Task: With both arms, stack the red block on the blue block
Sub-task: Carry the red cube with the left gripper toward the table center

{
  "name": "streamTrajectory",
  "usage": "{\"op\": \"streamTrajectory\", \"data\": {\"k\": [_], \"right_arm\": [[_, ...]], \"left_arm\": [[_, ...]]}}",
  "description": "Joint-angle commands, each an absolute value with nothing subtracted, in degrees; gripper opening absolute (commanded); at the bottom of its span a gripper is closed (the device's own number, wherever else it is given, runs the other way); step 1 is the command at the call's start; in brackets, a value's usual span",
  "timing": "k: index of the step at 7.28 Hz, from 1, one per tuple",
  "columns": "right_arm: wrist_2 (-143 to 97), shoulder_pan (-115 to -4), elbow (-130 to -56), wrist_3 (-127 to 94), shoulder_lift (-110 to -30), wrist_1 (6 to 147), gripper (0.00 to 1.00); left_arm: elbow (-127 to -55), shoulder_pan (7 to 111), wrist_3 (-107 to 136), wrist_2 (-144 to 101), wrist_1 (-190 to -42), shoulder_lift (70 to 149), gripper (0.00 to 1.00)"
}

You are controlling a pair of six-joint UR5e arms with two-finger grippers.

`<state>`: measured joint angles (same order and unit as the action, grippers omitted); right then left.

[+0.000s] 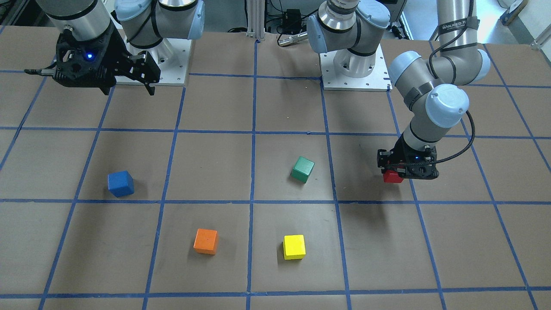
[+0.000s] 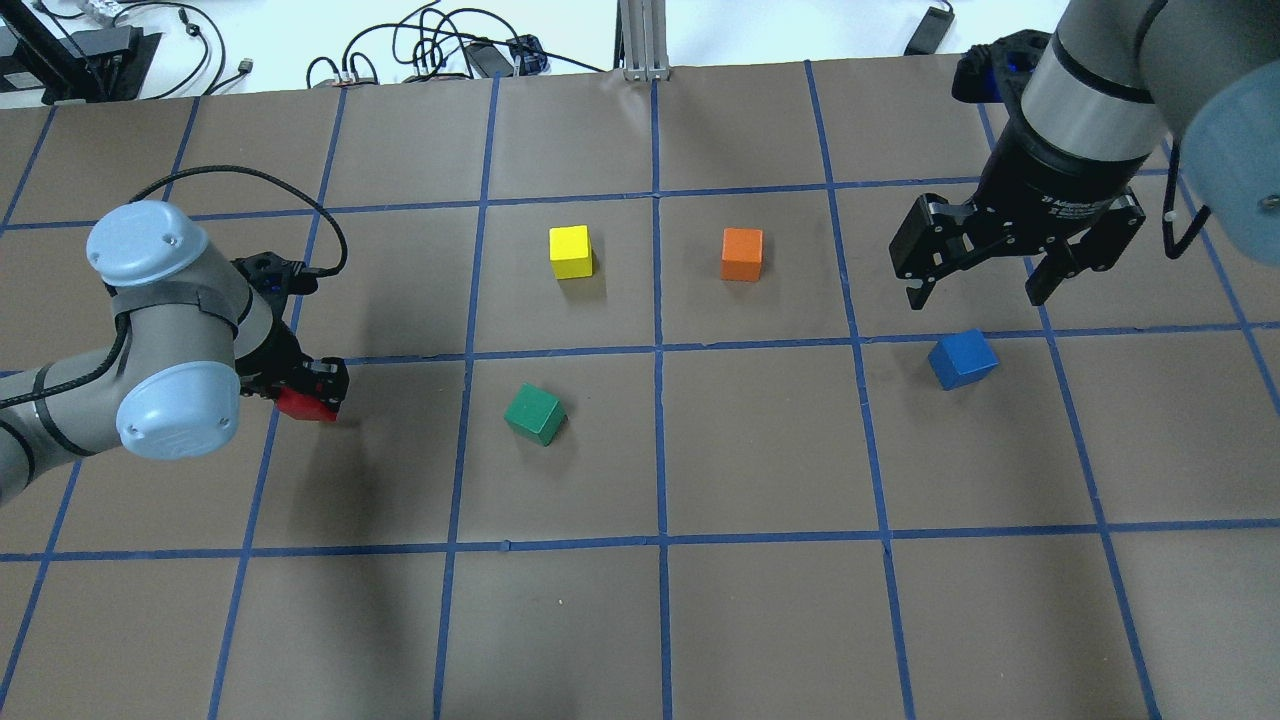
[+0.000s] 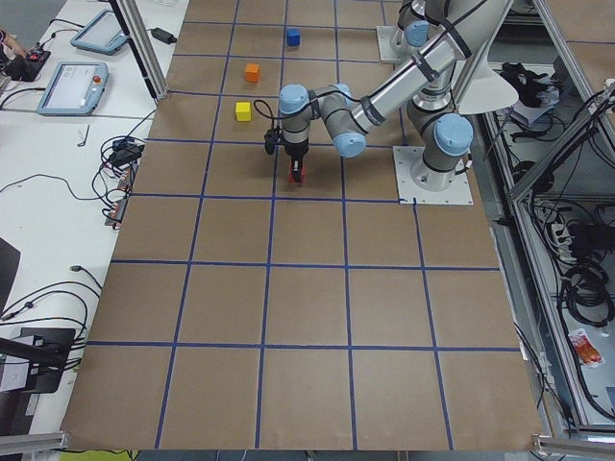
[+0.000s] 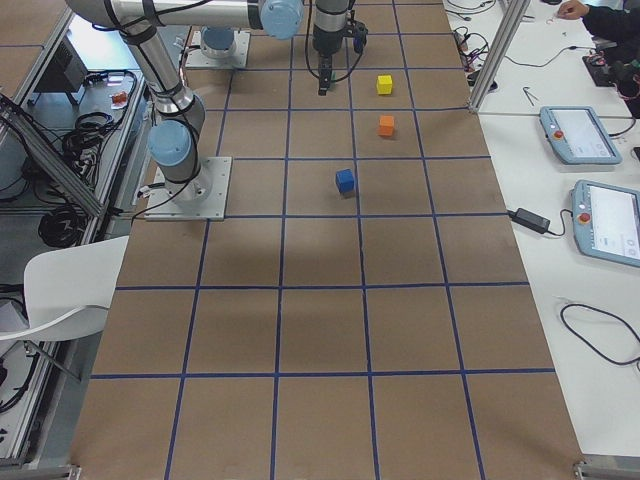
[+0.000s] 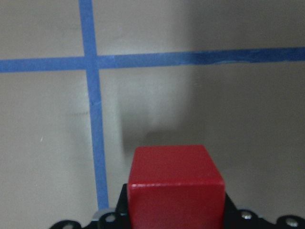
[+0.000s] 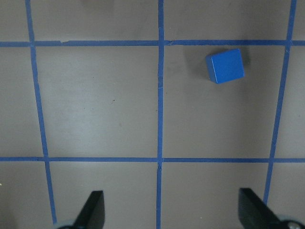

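**Brown tabletop (image 2: 760, 620), five blocks, the red one gripped**

The tabletop is matte brown paper, ruled into squares by blue tape (image 2: 657, 450). On it lie small, solid, matte-painted cubes.

The left hand (image 2: 312, 390) points straight down with its fingers clenched on the red block (image 1: 392, 177), at the robot's left side of the tabletop, just beside a tape crossing. In the wrist view the block's faces sit square to the tape lines. Whether it touches the paper I cannot tell.

The blue block (image 2: 962, 359) rests well apart on the robot's right, just inside a tape line and turned askew to the grid. The right hand (image 2: 978, 292) hangs high near it, its fingers spread wide and holding nothing.

The green block (image 2: 535, 414), also askew, lies roughly between red and blue. The yellow block (image 2: 571, 251) and orange block (image 2: 742, 254) sit one row farther from the robot, each apart from the others.
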<state>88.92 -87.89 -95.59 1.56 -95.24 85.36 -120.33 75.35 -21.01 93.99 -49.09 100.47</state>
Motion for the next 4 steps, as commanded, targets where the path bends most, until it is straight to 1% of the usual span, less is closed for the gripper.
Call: {"op": "streamTrajectory", "data": {"k": [1, 3, 4], "right_arm": [[89.0, -87.9, -95.5, 0.3, -95.3, 85.3, 1.0], [89.8, -87.9, -95.7, -1.3, -95.1, 84.6, 1.0], [89.9, -87.9, -95.7, -2.4, -95.1, 84.6, 1.0]], "left_arm": [[-111.5, 88.4, -17.3, 94.0, -53.2, 102.2, 0.0], [-96.0, 95.4, -6.0, 88.6, -68.3, 106.4, 0.0], [-90.8, 97.8, -3.1, 84.0, -70.2, 109.4, 0.0]]}}
